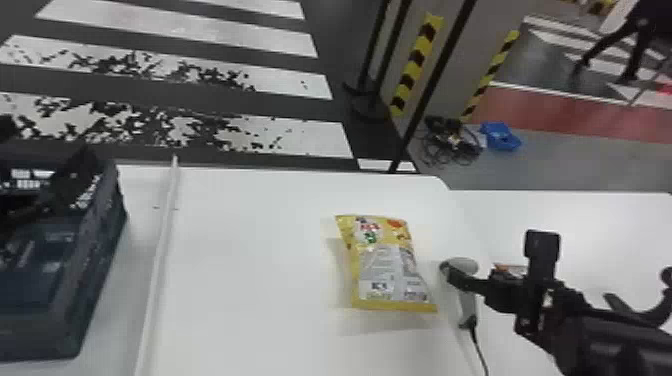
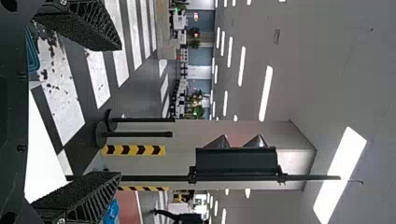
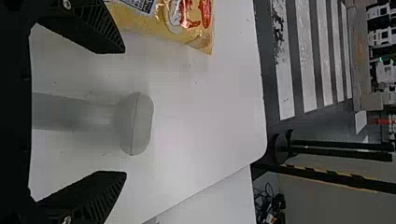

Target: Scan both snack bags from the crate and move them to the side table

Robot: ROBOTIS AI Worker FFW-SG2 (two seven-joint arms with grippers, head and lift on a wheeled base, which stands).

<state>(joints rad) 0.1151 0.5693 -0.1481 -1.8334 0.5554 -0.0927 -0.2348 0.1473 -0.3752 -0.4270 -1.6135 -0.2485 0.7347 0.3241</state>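
The yellow snack bag [image 1: 387, 265] lies flat on the white table [image 1: 250, 260], printed back panel up; part of it [image 3: 163, 18] shows in the right wrist view. Just right of it is the grey scanner [image 1: 467, 302], its cable running toward the front. My right gripper [image 1: 467, 284] is over the scanner; in the right wrist view this gripper [image 3: 125, 112] stands open, its fingers on either side of the scanner [image 3: 135, 123] without closing on it. My left gripper [image 1: 72, 177] is by the dark blue crate [image 1: 95, 280]; its wrist view shows this gripper [image 2: 121, 111] open and holding nothing.
A raised white strip [image 1: 162, 240] crosses the table between crate and bag. A small orange and white item [image 1: 510, 269] is partly hidden behind the right arm. Another white surface [image 1: 600, 225] adjoins at the right. Black poles [image 1: 435, 85] stand behind the table.
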